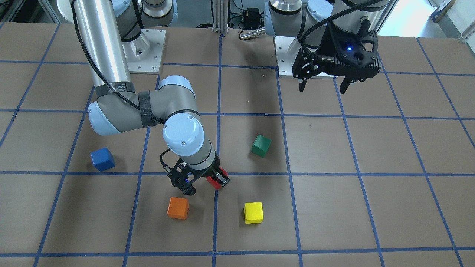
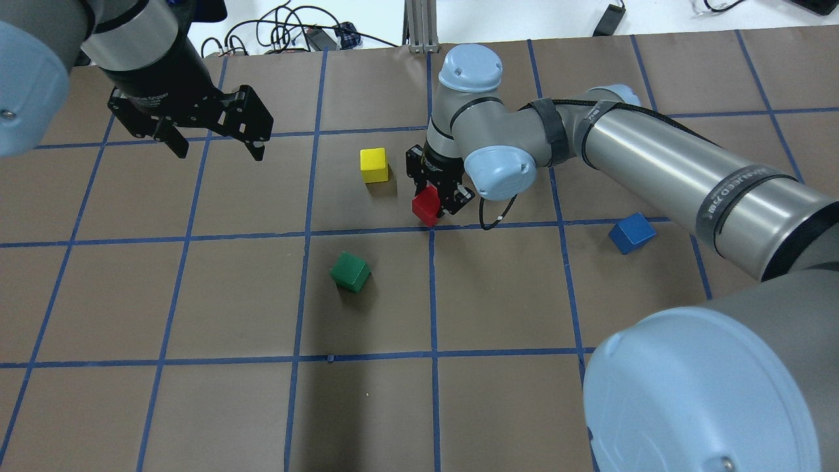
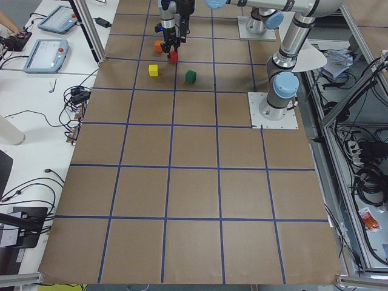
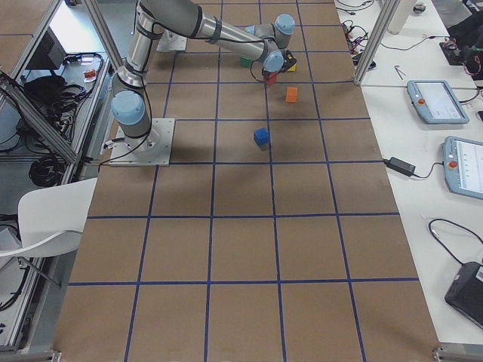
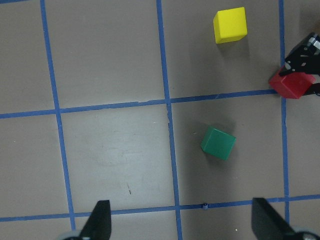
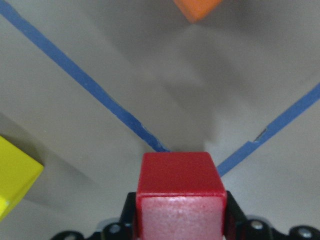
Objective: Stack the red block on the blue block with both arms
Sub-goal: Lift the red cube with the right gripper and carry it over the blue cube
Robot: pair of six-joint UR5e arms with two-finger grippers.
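Note:
My right gripper (image 1: 212, 182) is shut on the red block (image 1: 218, 180) and holds it low over a blue tape crossing near the table's middle. The red block also shows in the overhead view (image 2: 425, 204), the left wrist view (image 5: 292, 84) and the right wrist view (image 6: 180, 195), between the black fingers. The blue block (image 1: 102, 159) lies alone on the table on my right side, well away from the red block; it also shows in the overhead view (image 2: 631, 233). My left gripper (image 2: 213, 149) is open and empty, hovering high over the left side.
A green block (image 2: 351, 271), a yellow block (image 2: 374, 165) and an orange block (image 1: 178, 207) lie around the red block. The orange one lies between the red and blue blocks, toward the far edge. Brown table with a blue tape grid (image 2: 432, 295).

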